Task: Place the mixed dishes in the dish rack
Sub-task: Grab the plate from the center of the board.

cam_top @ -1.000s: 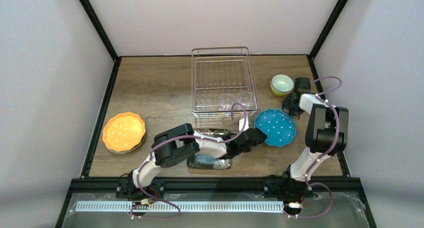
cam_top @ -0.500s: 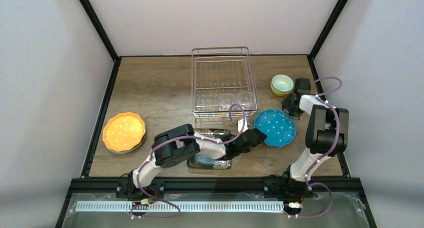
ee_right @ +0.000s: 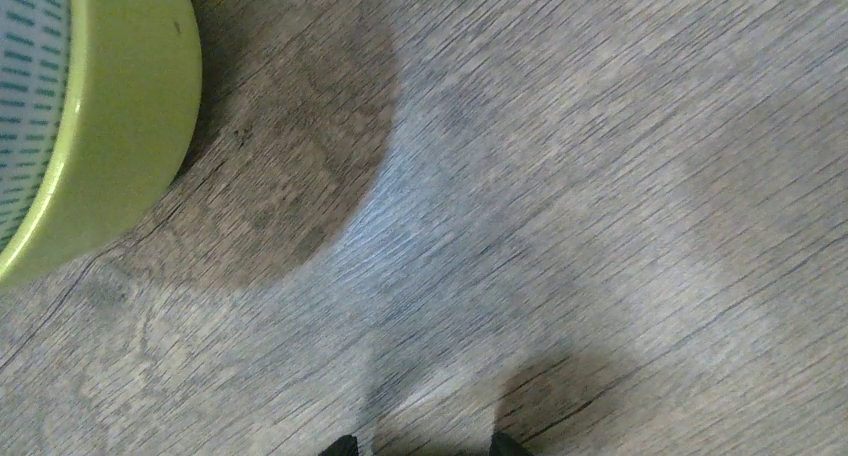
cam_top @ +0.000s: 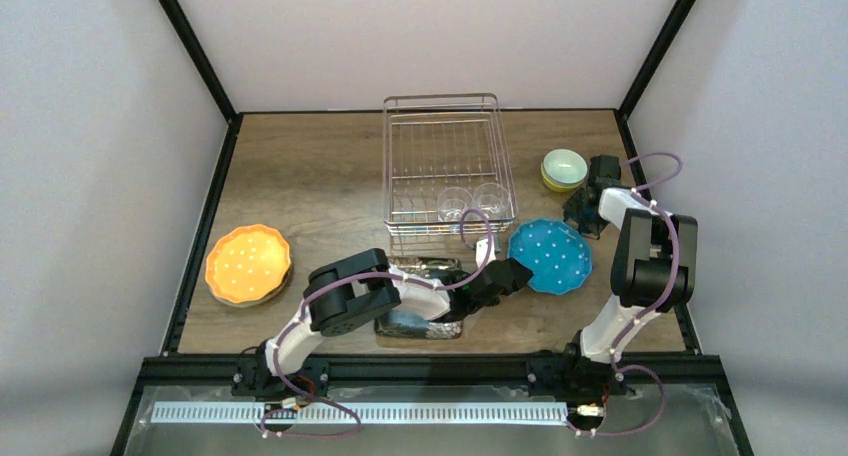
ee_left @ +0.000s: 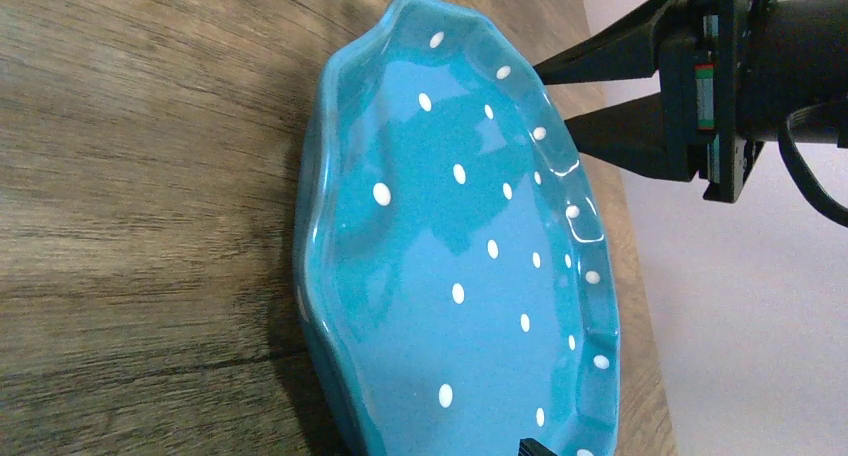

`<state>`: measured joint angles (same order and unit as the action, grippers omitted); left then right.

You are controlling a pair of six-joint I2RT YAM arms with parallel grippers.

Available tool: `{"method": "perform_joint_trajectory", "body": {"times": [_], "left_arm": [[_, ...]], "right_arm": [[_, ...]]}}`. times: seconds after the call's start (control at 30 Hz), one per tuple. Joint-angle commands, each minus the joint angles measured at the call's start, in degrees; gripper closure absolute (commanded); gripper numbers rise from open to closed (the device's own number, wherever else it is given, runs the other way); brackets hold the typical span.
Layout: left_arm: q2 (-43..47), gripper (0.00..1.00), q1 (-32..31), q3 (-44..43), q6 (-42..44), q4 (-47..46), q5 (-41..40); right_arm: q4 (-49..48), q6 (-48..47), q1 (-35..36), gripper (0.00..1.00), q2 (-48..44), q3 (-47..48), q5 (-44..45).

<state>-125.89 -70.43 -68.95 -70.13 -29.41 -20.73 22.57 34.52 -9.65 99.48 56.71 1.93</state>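
By the left edge of the tabletop (cam_top: 310, 166) lies an orange dotted plate (cam_top: 247, 264), possibly stacked on another. A clear rectangular glass dish sits at the front edge. The dish rack (cam_top: 440, 98) stands mid-back, with two glass cups (cam_top: 453, 202) at its near end. The left gripper (cam_top: 514, 273), jaws wide and empty, is at the left rim of the blue dotted plate (cam_top: 550, 255). The right gripper (cam_top: 580, 212), fingers apart and holding nothing, is beside the stacked bowls (cam_top: 564, 169) near the right edge.
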Motion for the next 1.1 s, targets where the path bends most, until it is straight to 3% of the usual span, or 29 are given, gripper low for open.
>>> {"method": "perform_joint_trajectory", "body": {"times": [0.0,0.77,1.07], "left_arm": [[-0.7,0.0,0.4,1.5,3.3,-1.3,-2.1],[2.6,0.0,0.4,5.5,7.3,-7.5,0.5],[0.8,0.0,0.4,2.4,7.9,-3.0,4.5]], "right_arm": [[8.6,-0.8,1.3,0.22,2.5,-0.5,-3.5],[10.1,-2.9,1.3,0.22,5.4,0.3,-5.0],[10.1,-3.0,1.3,0.22,6.0,0.9,-5.6]]}}
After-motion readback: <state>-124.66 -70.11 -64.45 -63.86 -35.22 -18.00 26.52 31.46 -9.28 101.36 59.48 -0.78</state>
